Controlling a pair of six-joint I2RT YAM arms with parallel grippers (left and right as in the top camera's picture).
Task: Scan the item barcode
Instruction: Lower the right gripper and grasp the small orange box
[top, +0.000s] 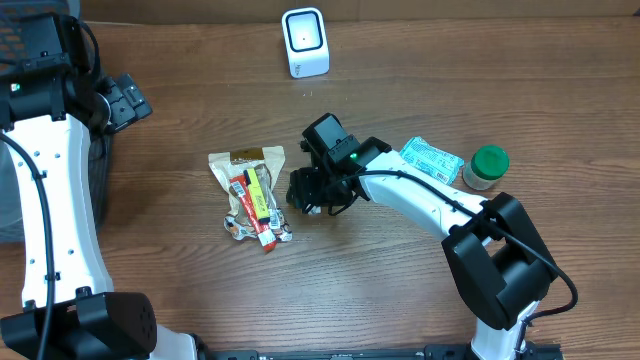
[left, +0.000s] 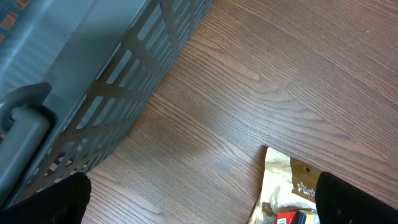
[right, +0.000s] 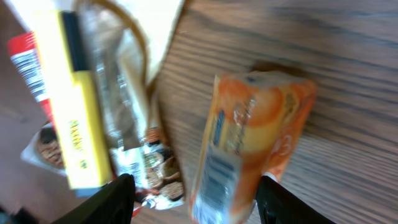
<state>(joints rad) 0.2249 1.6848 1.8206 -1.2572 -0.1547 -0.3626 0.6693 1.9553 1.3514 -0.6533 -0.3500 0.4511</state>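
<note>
Over the middle of the wooden worktop (top: 400, 300), right gripper (right: 196, 200) lowered, jaws at a middling gap, neither wide nor closed. Between its black fingers (right: 121, 196), an orange crinkled foil snack packet (right: 255, 137), tilted, close against one finger, wood and the end of a clear bag showing between it and the other. Merely straddled, not pinched, though the wrist view is blurred. On the packet's face a pale printed strip, too smeared to read.

Just beside the orange packet, toward the left edge, a loose heap of wrappers: long yellow bar packet (right: 71, 106), red packet with a white barcode panel (right: 25, 59), clear bag with a brown-and-cream header (top: 247, 158).

White box-shaped barcode scanner with a dark window (top: 305, 42) upright at the far edge, about midway along it, well apart from the right gripper.

Toward the right edge, a teal-and-white printed sachet (top: 432, 160) lying flat, and just beside it a small jar with a green lid (top: 486, 167).

Near the far left corner, left gripper (top: 130, 100) with jaws spread fully — nothing between them, nothing touched. Below it bare wood, alongside a grey slatted plastic basket (left: 93, 74) at the left edge.
</note>
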